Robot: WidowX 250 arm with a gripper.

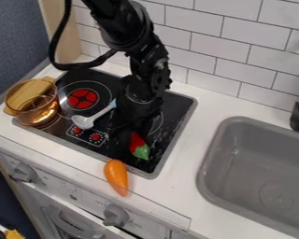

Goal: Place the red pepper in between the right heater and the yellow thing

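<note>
Gripper [128, 132] low over stove [179, 108]; opening and hold cannot be determined, black on black. Red pepper [138, 145] partly obscured. Table [182, 163] separates stove from sink [202, 173].

No word or number can be read. Faint marks on the oven front [64, 186], toward seven o'clock from the view's centre, between the two knobs [24, 172], are too small to make out, as is the fine print around the red dials [96, 137] on the stovetop [179, 108], between eight and nine o'clock.
</note>
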